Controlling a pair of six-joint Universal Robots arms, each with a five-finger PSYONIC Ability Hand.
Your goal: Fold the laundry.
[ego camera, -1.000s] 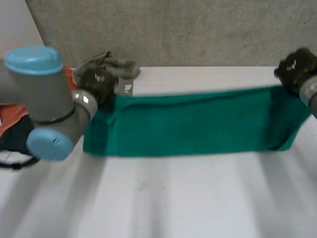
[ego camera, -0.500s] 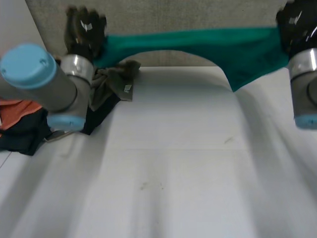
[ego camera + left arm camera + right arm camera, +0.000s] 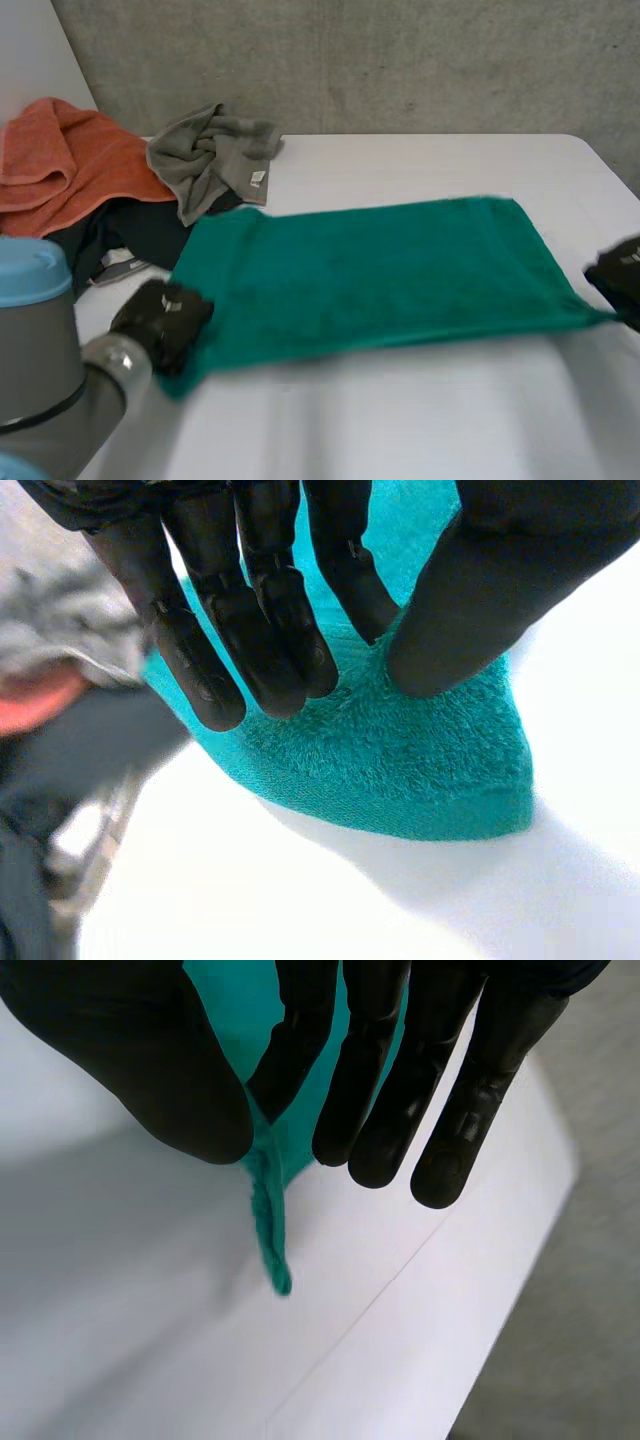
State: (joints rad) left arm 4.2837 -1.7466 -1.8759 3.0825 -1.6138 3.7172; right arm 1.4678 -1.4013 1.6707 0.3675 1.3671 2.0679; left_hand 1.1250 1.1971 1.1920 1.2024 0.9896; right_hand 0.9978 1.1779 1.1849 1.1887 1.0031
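Observation:
A green towel [image 3: 380, 270] is spread out over the middle of the white table [image 3: 420, 420], its near edge held up off it. My left hand [image 3: 160, 322] is at its near left corner and pinches that corner between thumb and fingers [image 3: 250, 650], with the green towel [image 3: 400, 760] bunched under them. At the near right corner my right hand [image 3: 618, 278] pinches a thin tip of the green towel [image 3: 268, 1220] between thumb [image 3: 150, 1070] and fingers, just above the table.
A pile of laundry sits at the far left of the table: an orange towel [image 3: 65, 165], a crumpled grey cloth [image 3: 210, 155] and a dark garment [image 3: 135, 235]. A grey concrete wall [image 3: 350, 60] stands behind the table. The table's right edge [image 3: 420, 1340] runs close beside my right hand.
Both hands swung the green towel up off the far side, then brought it down toward the near side. It is now spread out, its near edge still held in the air, with both hands low at its near corners.

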